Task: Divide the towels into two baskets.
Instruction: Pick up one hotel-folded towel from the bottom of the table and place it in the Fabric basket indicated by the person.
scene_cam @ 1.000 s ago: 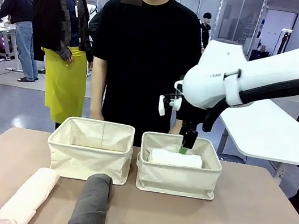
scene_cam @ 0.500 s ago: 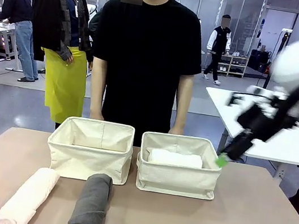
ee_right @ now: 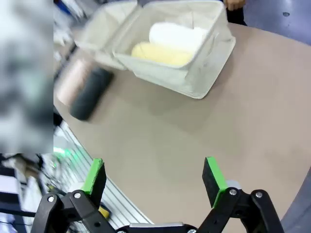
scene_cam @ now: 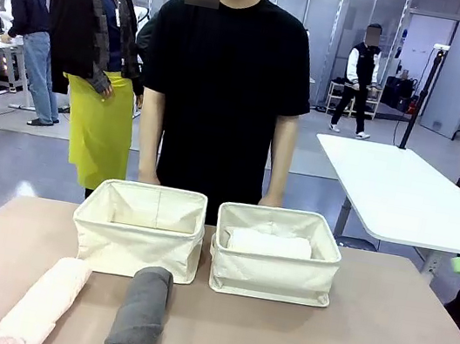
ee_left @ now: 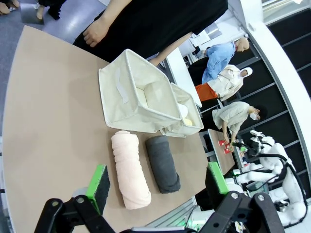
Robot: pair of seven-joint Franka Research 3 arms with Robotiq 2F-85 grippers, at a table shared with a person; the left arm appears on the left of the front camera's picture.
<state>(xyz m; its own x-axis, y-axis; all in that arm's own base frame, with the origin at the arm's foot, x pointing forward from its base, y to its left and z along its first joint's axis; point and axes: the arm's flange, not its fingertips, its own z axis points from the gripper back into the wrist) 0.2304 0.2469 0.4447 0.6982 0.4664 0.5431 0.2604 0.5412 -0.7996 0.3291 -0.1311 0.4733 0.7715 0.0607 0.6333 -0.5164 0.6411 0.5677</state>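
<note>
The right gripper [ee_right: 154,175] hung above the table [ee_right: 233,126] with its green pads spread wide and nothing between them. Ahead of it, across a stretch of bare tabletop, stood the loaded basket [ee_right: 204,73]. The white towel [ee_right: 172,35] and the yellow towel [ee_right: 158,53] lay side by side inside it, the yellow one nearer the fingers.

The left gripper [ee_left: 158,183] was parted just as wide, gripping nothing, over the table's near edge. Just ahead of its fingers lay the pink towel [ee_left: 129,170] and the grey towel [ee_left: 163,162] — parallel, close together, not touching. Beyond their far ends stood the other basket [ee_left: 121,87], just beside the loaded one, and past both baskets a person [ee_left: 160,24] in black stood at the table's far edge.
</note>
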